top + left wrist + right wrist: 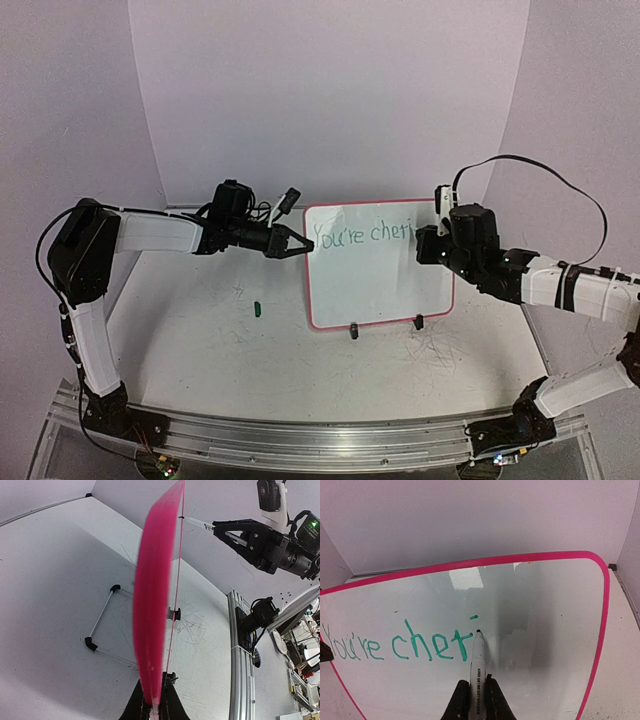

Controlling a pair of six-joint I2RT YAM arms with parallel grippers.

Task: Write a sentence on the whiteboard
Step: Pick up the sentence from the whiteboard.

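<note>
This is a robotics lab, a closed-off test cell rather than a lived-in room. Plain pale backdrop panels point(330, 100) wall in a scuffed, pen-scratched tabletop point(200, 340) on three sides. The left arm point(155, 235) and right arm point(590, 290) are bolted to an aluminium rail point(320, 440) at the near edge, with a loose black cable point(525, 158) and a small lit circuit board point(165, 465). Past the table's side sits blurred bench clutter point(305, 650) — wires and equipment.

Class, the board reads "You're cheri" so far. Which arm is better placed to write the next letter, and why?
Right. The right fingers hold the marker, tip at the board beside the "i". The left fingers grip the board's edge.
</note>
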